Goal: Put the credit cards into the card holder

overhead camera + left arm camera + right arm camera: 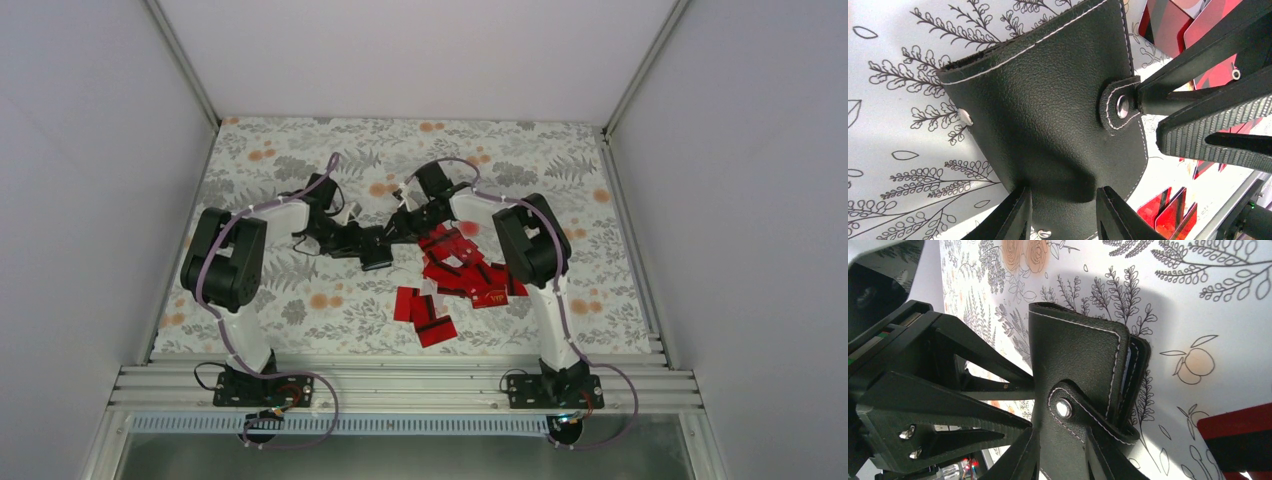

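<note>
Card holder (pixel 1048 115), a black grained folding wallet with white stitching, is held between the two arms over the floral-print tablecloth (pixel 300 160).

- **Left gripper (pixel 1064 202):** narrowly parted, clamped across one edge of the holder.
- **Right gripper (pixel 1062 442):** also close-set, appears to pinch the holder at its snap tab (pixel 1064 408).
- **Holder:** folded shut, and the tab looks pressed down.
- **Red plastic credit cards (pixel 462 272):** some black-striped, one lettered "VIP". They lie scattered right of the holder and nearer the arm bases.

Progress, as judged: no card seen in the holder. Opening the holder and loading every card remain.

Hard to make out:
- the inner pockets
- whether the snap is truly fastened
- the card count, since the cards overlap
- whether the holder touches the cloth
</note>
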### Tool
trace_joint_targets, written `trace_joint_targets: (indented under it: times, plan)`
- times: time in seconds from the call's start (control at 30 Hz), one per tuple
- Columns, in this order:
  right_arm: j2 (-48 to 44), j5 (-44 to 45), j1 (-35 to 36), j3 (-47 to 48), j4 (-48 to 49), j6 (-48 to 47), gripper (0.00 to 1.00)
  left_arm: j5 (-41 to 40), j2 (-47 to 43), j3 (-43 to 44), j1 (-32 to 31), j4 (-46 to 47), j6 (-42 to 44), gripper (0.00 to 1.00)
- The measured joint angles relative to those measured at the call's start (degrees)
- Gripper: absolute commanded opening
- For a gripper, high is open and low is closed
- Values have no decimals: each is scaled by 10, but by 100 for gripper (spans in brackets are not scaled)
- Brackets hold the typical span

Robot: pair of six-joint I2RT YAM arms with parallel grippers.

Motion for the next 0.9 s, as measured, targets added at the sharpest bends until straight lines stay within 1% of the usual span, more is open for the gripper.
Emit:
trace_joint_targets:
  times: [0.23, 0.47, 0.9]
  plan:
    - [6, -1, 2, 16, -26, -16, 24, 0, 7, 9, 0, -10, 2, 35]
    - [-2, 25, 3, 21, -58, -31, 24, -16, 8, 20, -5, -25, 4, 36]
    - [-4, 58, 4, 75, -67, -7, 14, -27, 8, 25, -9, -30, 4, 36]
